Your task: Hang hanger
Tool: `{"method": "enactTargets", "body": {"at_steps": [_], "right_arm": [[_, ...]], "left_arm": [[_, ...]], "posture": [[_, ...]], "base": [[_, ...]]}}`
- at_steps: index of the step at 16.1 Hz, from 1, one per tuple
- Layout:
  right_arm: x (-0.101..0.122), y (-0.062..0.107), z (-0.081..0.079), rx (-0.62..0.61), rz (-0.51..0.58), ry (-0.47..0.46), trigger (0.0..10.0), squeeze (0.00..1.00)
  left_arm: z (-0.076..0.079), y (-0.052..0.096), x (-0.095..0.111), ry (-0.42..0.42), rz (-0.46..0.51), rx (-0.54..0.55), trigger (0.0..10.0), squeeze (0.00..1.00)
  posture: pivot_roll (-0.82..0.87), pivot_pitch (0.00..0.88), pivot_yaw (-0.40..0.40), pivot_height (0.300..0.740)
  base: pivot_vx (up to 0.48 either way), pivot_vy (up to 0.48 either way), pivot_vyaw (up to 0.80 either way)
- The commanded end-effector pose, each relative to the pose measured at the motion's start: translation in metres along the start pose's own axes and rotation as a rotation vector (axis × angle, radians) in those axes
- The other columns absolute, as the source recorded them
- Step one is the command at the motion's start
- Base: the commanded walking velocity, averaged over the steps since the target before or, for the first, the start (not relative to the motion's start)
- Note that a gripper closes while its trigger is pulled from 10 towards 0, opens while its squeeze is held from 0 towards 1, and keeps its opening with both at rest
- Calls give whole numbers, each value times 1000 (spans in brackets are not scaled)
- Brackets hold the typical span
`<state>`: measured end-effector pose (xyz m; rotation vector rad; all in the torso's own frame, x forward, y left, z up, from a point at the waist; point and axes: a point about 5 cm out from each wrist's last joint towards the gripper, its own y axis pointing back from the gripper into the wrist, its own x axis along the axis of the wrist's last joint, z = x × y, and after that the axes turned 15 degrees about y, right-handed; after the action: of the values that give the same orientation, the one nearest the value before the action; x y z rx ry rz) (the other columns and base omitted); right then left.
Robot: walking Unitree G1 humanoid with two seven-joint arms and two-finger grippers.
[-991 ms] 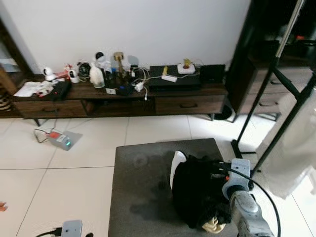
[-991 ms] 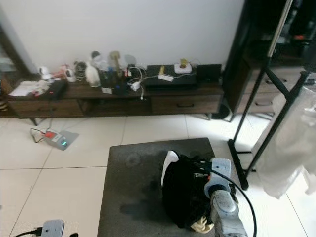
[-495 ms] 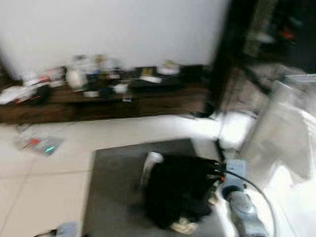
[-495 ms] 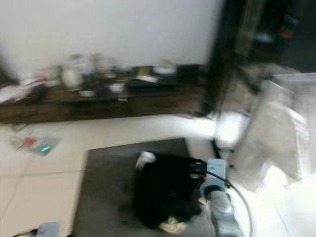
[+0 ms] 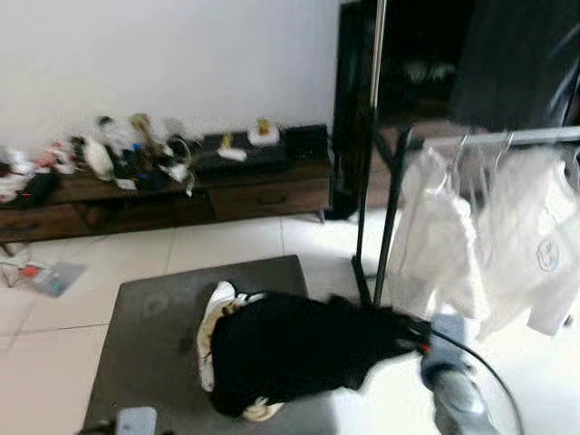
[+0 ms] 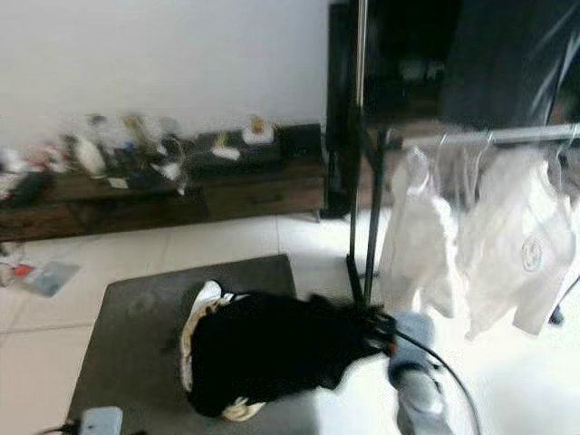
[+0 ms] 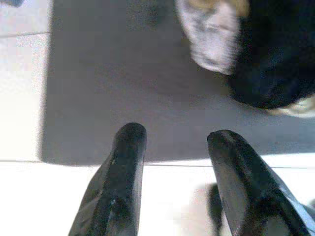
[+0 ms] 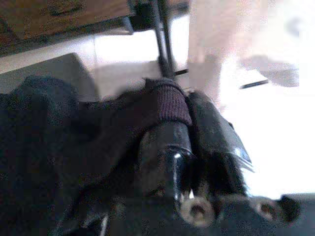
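A black garment (image 5: 290, 349) lies on a grey ottoman (image 5: 149, 313) and stretches off its right edge. My right gripper (image 5: 415, 333) is shut on the garment's ribbed edge (image 8: 170, 105), low beside the rack's foot. Its black fingers (image 8: 209, 128) press together over the cloth. A clothes rack rail (image 5: 507, 138) at the right carries white shirts (image 5: 444, 245) on hangers (image 5: 460, 150). Any hanger inside the black garment is hidden. My left gripper (image 7: 172, 142) hangs open over the ottoman's near edge, holding nothing.
A cream cloth (image 5: 216, 304) pokes out under the black garment. The rack's upright pole (image 5: 373, 109) and leg (image 5: 362, 281) stand right of the ottoman. A low wooden cabinet (image 5: 263, 190) with clutter lines the far wall. A small device (image 5: 54, 276) lies on the white tile floor.
The camera has swung right, bringing the rack with white shirts into view. My right gripper has dragged the black garment rightward, so it now stretches past the ottoman's edge.
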<state>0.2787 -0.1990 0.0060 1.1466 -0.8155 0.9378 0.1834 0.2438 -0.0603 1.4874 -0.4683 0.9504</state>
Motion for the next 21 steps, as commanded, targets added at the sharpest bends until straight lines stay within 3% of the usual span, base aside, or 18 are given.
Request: {"method": "enactTargets", "body": {"at_steps": [1, 6, 14, 16, 21], "right_arm": [[5, -2, -3, 1, 14, -13, 10000, 0], [5, -3, 0, 10, 13, 3, 10000, 0], [3, -3, -8, 71, 11, 12, 10000, 0], [3, -2, -11, 86, 12, 13, 10000, 0], [18, -4, -8, 66, 97, -9, 10000, 0]], "left_arm": [[-8, 2, -2, -9, -14, 18, 10000, 0], [-3, 0, -1, -8, -12, 10, 10000, 0], [2, -2, 4, 8, 23, 5, 10000, 0], [3, -5, 14, 15, 65, 1, 10000, 0], [15, -12, 67, 2, 285, -64, 10000, 0]], "posture": [[85, 118, 35, 740], [80, 129, 31, 740], [75, 138, 20, 740], [71, 132, 17, 740], [63, 115, 25, 740]], "base": [[0, -480, 0], [0, -480, 0], [0, -480, 0], [0, -480, 0], [0, -480, 0]]}}
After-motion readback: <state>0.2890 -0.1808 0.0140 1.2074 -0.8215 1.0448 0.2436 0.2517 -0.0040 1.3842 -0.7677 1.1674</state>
